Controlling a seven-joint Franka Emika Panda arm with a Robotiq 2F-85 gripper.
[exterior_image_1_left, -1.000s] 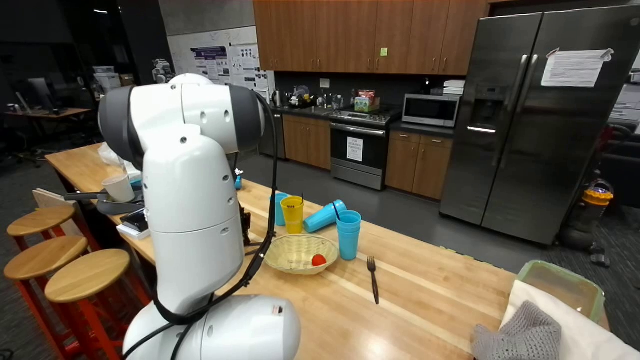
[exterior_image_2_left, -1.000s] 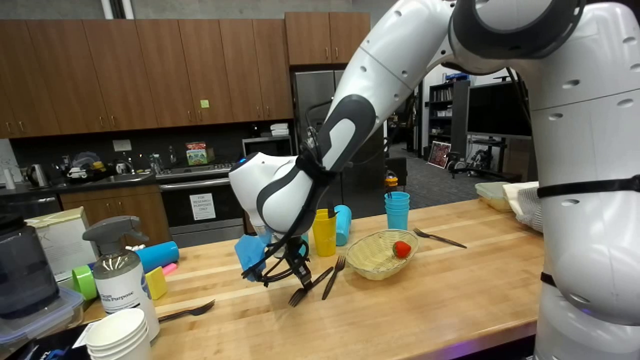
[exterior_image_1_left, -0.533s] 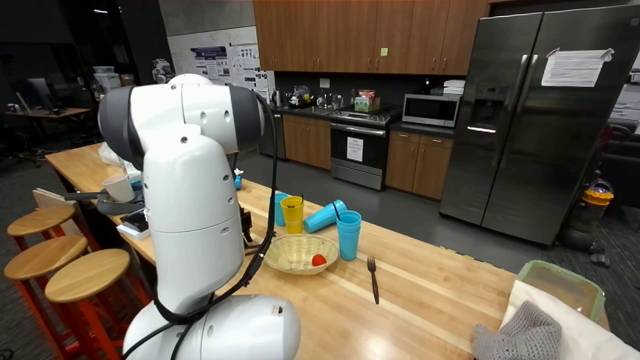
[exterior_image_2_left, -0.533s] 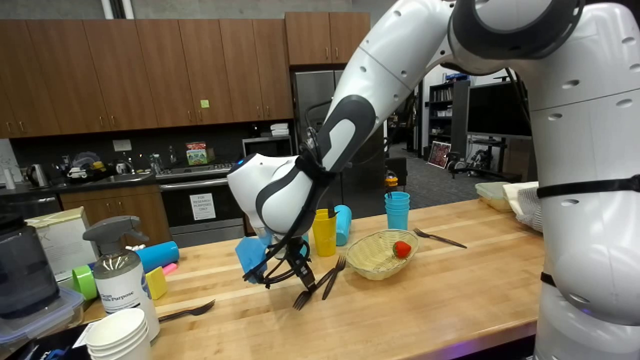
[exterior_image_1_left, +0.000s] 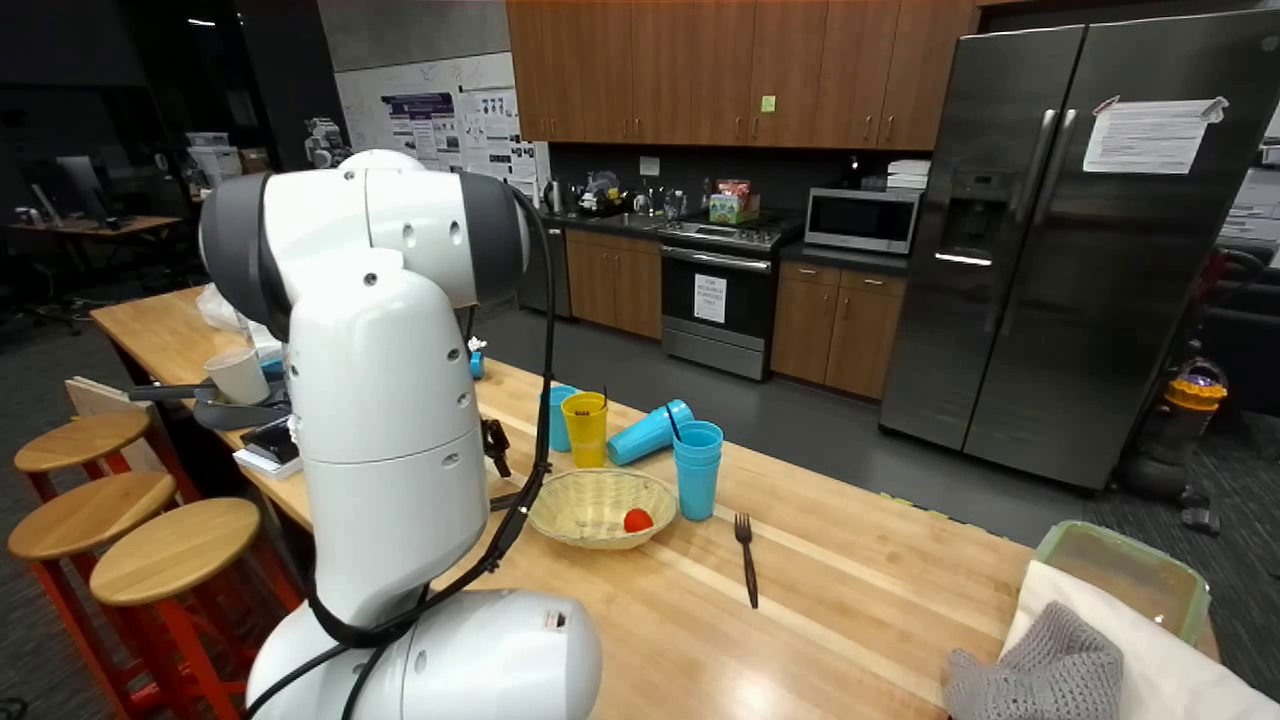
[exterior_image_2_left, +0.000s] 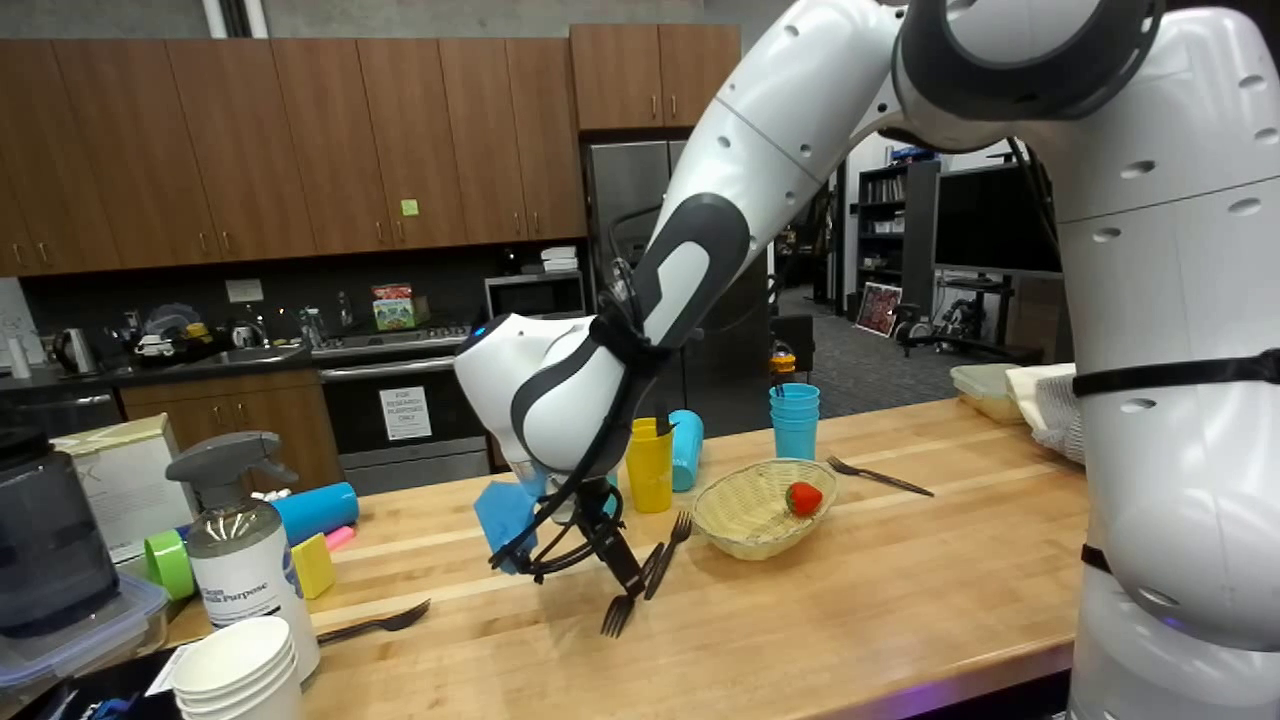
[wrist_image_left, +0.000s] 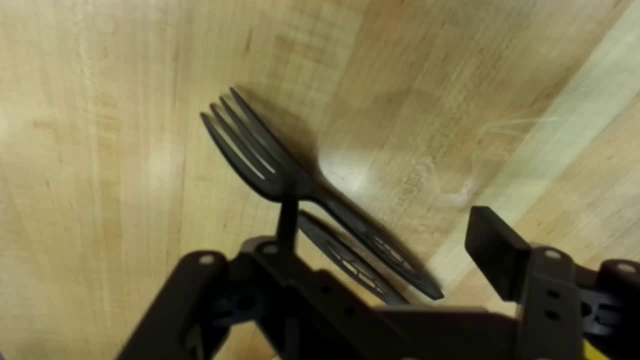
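Black fork (wrist_image_left: 295, 182), handle patterned, lies on the wood-grained table (wrist_image_left: 125, 200) beneath the pincer (wrist_image_left: 384, 209), whose jaws stand apart; a spray bottle (exterior_image_2_left: 250, 580) reads "with Purpose", a sheet (exterior_image_2_left: 405, 413) "FOR RESEARCH PURPOSES ONLY".

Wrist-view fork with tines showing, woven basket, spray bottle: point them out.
Fork (wrist_image_left: 305, 186), in the wrist view: where head meets handle.
Woven basket (exterior_image_2_left: 742, 508), in an exterior view: bare inside.
Spray bottle (exterior_image_2_left: 246, 588), in an exterior view: front of body.

Glossy wooden tabletop (wrist_image_left: 115, 165), plastic fork (wrist_image_left: 300, 184)
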